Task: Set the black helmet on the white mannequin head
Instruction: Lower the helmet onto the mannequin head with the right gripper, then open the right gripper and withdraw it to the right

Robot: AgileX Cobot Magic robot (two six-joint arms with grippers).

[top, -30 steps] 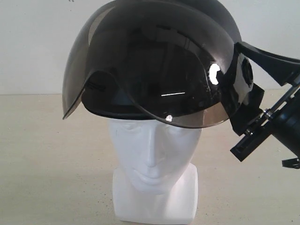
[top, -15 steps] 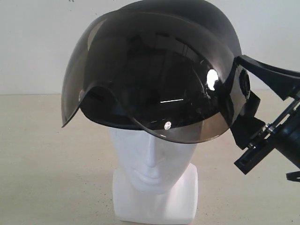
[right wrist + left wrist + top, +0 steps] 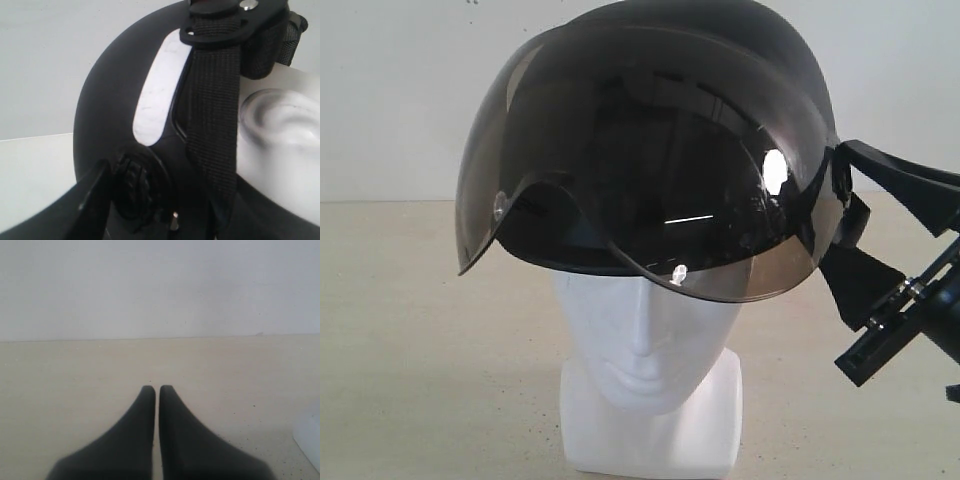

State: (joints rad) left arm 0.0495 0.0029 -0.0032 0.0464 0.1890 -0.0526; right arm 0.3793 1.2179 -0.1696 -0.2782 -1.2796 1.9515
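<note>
Black helmet (image 3: 770,60) sitting tilted on head (image 3: 645,330), visor over brow, so placing looks nearly done; right pincer (image 3: 840,215) spread wide at its side rim, hold or release impossible to tell, letting go remaining; left pincer (image 3: 156,389) closed, empty, over tabletop (image 3: 75,370).

Helmet (image 3: 650,150) sits on top of mannequin head (image 3: 645,340), visor overhanging the forehead in front. Head stands on table (image 3: 410,350), wall (image 3: 390,100) behind. Right gripper (image 3: 842,205) just beside helmet, on the exterior view's right

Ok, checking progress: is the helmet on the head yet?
On: the black helmet covers the white mannequin head's crown; only the face below the brow shows.
</note>
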